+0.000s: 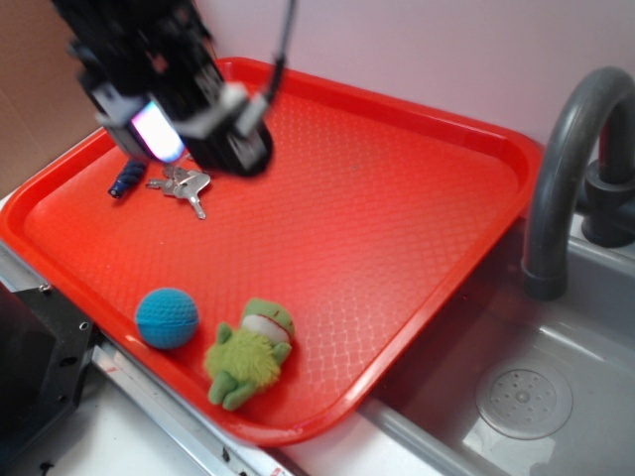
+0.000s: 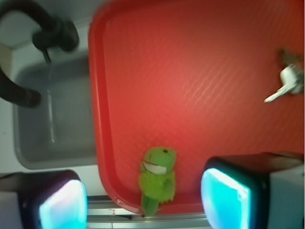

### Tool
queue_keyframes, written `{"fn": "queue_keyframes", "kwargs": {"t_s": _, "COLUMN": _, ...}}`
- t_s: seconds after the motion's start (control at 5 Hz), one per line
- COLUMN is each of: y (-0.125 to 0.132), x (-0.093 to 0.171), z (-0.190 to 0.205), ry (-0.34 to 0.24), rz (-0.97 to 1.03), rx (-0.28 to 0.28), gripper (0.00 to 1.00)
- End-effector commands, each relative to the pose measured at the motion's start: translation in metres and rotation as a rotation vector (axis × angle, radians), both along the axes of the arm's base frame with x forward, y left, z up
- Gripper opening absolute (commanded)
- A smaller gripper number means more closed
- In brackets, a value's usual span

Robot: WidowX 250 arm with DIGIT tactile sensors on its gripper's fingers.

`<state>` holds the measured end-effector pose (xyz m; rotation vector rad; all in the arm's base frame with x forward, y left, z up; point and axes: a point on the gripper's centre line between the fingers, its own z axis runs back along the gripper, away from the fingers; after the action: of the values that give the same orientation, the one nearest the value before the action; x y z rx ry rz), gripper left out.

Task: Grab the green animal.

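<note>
Your gripper (image 2: 143, 202): raised over the red tray's (image 1: 476, 248) far-left corner, fingers spread, holding nothing. Green animal (image 1: 250, 352): lying at the near rim, just beside the blue ball (image 1: 167, 317). Keys (image 1: 184, 185): below your gripper

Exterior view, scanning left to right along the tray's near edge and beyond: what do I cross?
Blue knitted ball → green animal → red tray's near-right rim → sink drain.
</note>
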<state>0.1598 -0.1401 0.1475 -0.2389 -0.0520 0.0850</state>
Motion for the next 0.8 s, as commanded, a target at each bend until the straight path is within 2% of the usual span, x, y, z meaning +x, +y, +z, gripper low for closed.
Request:
{"fn": "queue_keyframes", "kwargs": {"t_s": 0.0, "y": -0.030, "x": -0.004, "z": -0.052, "ry": 0.100, "rz": -0.107, "rx": 0.001, "gripper": 1.00}}
{"fn": "queue_keyframes", "kwargs": {"t_s": 0.2, "y": -0.033, "x": -0.013, "z": -0.072, "ry": 0.147, "rz": -0.133, "rx": 0.059, "gripper": 1.00}}
{"fn": "queue_keyframes", "kwargs": {"t_s": 0.6, "y": -0.016, "x": -0.029, "z": -0.099, "ry": 0.221, "rz": -0.072, "rx": 0.118, "gripper": 1.00}}
